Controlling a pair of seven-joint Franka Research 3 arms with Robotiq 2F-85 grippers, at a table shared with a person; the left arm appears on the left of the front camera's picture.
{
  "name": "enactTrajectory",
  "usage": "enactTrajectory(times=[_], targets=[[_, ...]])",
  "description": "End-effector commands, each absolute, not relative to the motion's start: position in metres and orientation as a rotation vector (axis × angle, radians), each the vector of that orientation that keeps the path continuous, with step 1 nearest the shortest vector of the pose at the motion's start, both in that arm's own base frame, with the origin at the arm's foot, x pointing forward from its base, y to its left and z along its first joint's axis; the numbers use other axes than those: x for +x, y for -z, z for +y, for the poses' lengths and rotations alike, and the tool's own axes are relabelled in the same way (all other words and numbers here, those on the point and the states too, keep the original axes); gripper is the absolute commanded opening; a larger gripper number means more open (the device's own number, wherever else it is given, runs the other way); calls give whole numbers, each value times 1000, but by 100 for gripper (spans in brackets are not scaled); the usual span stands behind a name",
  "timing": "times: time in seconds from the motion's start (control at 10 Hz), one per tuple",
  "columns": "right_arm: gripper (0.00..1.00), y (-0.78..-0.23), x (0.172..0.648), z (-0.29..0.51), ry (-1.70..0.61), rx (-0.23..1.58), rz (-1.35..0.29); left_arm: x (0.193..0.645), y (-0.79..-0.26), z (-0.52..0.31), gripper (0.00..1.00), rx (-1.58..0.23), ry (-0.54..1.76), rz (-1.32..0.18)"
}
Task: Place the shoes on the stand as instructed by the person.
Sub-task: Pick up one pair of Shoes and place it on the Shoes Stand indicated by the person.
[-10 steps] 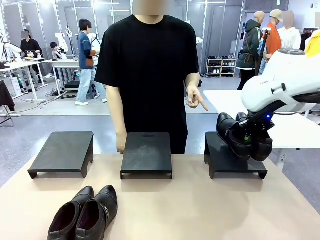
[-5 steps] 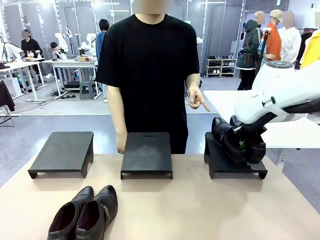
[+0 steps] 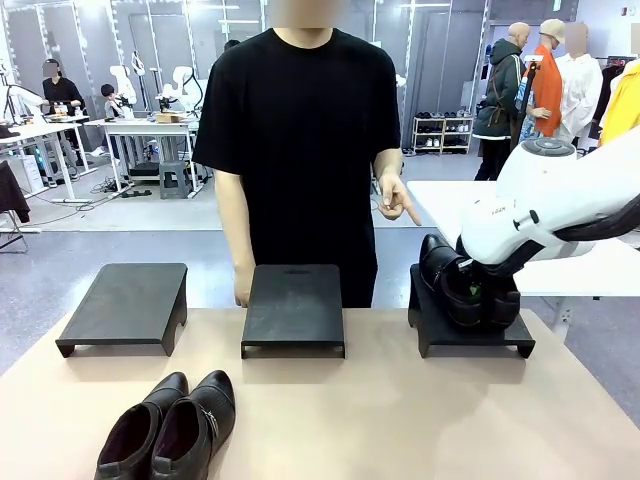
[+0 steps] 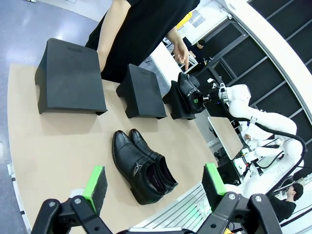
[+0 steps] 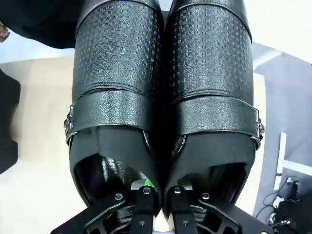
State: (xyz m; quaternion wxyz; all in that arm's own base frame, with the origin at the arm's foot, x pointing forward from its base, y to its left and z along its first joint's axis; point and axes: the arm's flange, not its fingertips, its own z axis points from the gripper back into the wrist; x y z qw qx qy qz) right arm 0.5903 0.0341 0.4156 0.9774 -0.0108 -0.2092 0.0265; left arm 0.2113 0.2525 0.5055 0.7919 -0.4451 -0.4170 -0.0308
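Observation:
One pair of black shoes (image 3: 452,285) hangs tilted, toes up, at the top of the right stand (image 3: 470,338); I cannot tell whether it touches the stand. My right gripper (image 3: 480,293) is shut on the pair's inner walls. In the right wrist view its fingers (image 5: 146,195) pinch those walls between the two shoes (image 5: 163,97). The second pair (image 3: 170,425) lies on the table at the front left. In the left wrist view my left gripper (image 4: 153,184) is held open short of that pair (image 4: 141,163). The person (image 3: 305,150) stands behind the stands, one hand (image 3: 395,200) pointing toward the right stand.
The left stand (image 3: 125,305) and the middle stand (image 3: 293,308) stand bare along the far edge. The person's other hand (image 3: 242,292) rests beside the middle stand. The tan table (image 3: 400,420) spreads in front of the stands.
My right arm has come down and slightly left, bringing the held pair from above the right stand to its top. The other pair and the person's pointing hand have not moved.

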Motion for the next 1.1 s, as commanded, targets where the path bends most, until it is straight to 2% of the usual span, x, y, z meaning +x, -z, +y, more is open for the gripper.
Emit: enactTrajectory(times=[0.0,0.2,0.3,0.4,0.5,0.6,0.7,0.8,1.0], targets=[[7,-415,590,45,-14,-39,-466,214,-506,255,100,-966,90,-922],[7,-413,592,45,-1,-21,-471,214,-506,255,100,-966,90,-922],[23,-411,592,46,1,-19,-471,214,-506,255,100,-966,90,-922],[35,-410,592,46,4,-18,-472,214,-506,255,100,-966,90,-922],[58,-411,591,44,12,-22,-464,214,-506,255,100,-966,90,-922],[69,-413,588,42,17,-24,-456,214,-506,255,100,-966,90,-922],[93,-416,586,41,17,-27,-455,214,-506,255,100,-966,90,-922],[100,-418,584,40,20,-25,-459,214,-506,255,100,-966,90,-922],[100,-421,582,38,27,-15,-464,214,-506,255,100,-966,90,-922]])
